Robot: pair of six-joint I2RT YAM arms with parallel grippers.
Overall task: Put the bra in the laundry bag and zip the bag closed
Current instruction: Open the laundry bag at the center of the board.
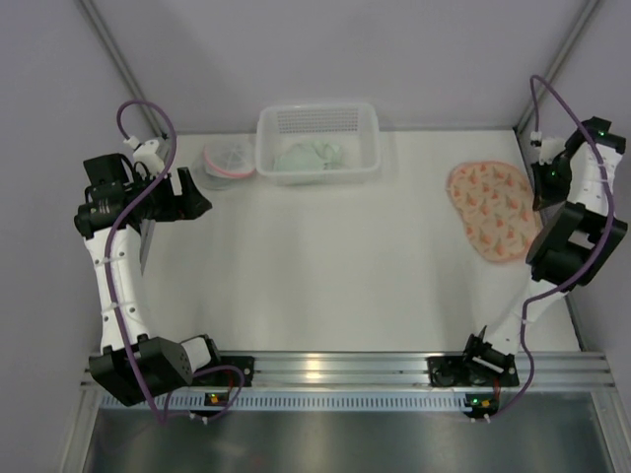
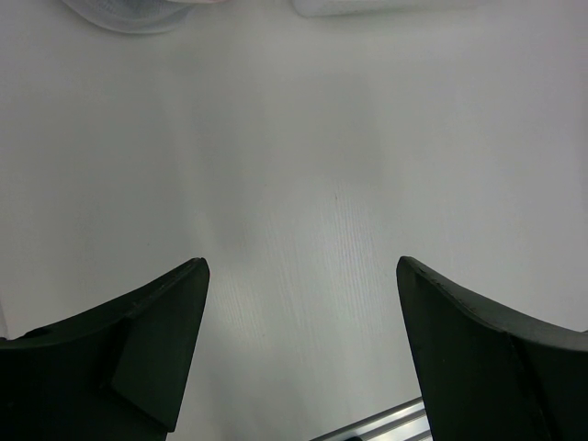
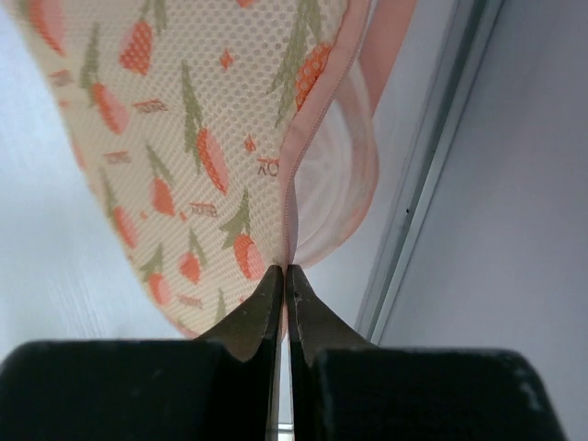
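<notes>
The right end effector (image 3: 283, 276) clamps the laundry bag (image 3: 184, 138) seam at its tips, zipper pull hidden; the left end effector (image 2: 303, 344) gapes apart above the worktop (image 2: 303, 165).

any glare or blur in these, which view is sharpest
Top external: soft, even light, with one bright glare patch on the metal rail. Left wrist: the table looks washed out, and the open left hand is dark and soft-edged. Right wrist: sharpest, the laundry bag mesh is crisp, and the shut right hand is near-black with little detail.
</notes>
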